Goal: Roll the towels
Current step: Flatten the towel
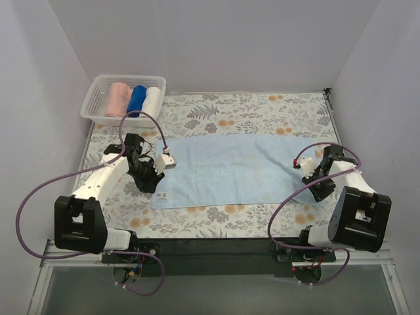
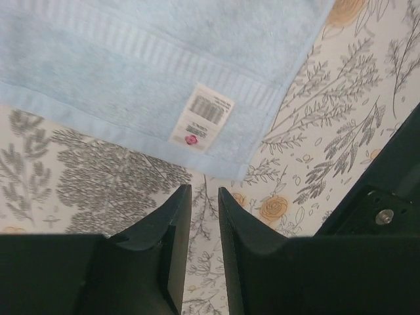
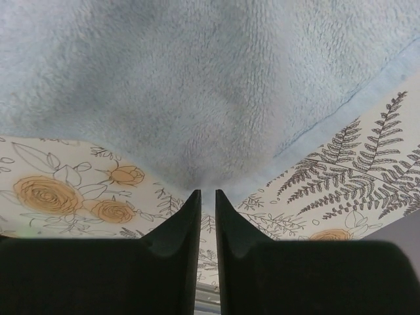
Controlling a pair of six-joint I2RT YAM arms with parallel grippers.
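Note:
A light sky-blue towel (image 1: pixel 230 167) lies spread flat on the floral cloth, its white tag (image 2: pixel 202 117) near the near-left corner. My left gripper (image 1: pixel 151 185) hovers just off that corner; in the left wrist view (image 2: pixel 205 190) the jaws stand a little apart with only tablecloth between them. My right gripper (image 1: pixel 316 189) is at the towel's near-right corner. In the right wrist view (image 3: pixel 207 193) its jaws are nearly closed and the towel (image 3: pixel 197 92) puckers to a point at the tips. A salmon-pink towel (image 1: pixel 117 99) sits rolled in the basket.
A white basket (image 1: pixel 93 98) at the back left also holds a dark blue roll (image 1: pixel 136 100) and a white roll (image 1: pixel 152 100). White walls close in the left, back and right. The table's near edge runs just behind the arm bases.

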